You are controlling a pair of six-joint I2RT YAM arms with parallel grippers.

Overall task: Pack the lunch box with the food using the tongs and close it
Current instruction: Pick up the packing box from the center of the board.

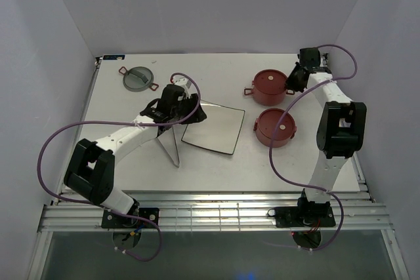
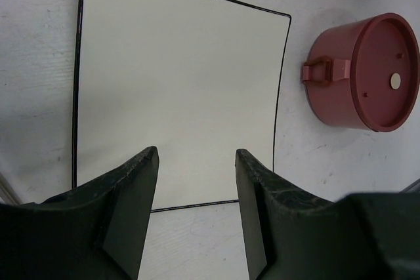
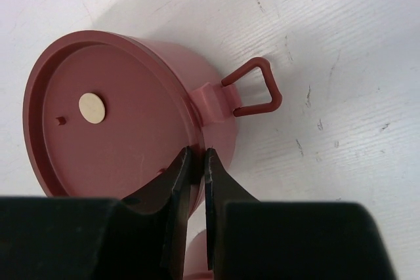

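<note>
left base (image 1: 128,216) and right base (image 1: 307,216) are sitting at the near edge of the table (image 1: 262,168). just beyond them, on the left, the tongs (image 1: 177,159) are lying flat. their long axis is running near to far, with the joined end pointing toward the bases and the two open legs spreading toward the left gripper (image 2: 197,155). that gripper is hovering over the near part of the plate (image 1: 216,129), its fingers standing wide apart with only bare plate showing between them. the tongs are lying on its near side, just beside the plate's left edge.

no food is showing on the plate or the table, so it is probably already packed.

right of the plate, the near bowl (image 1: 274,127) is sitting with a red disc covering it. just behind it, the far bowl (image 1: 269,86) is covered the same way. the right gripper (image 3: 198,154) is pressing up against the far bowl's rim on its right side. its fingers are squeezed to a thin slit, and whether they are pinching anything cannot be told. the wire handle (image 3: 256,90) is sticking out just beyond the fingertips.

farthest, at the back left, the top lid (image 1: 138,79) is lying well apart from both bowls. closing likely turns on this: the right arm is nearer the bowls, the left arm nearer the lid.
</note>
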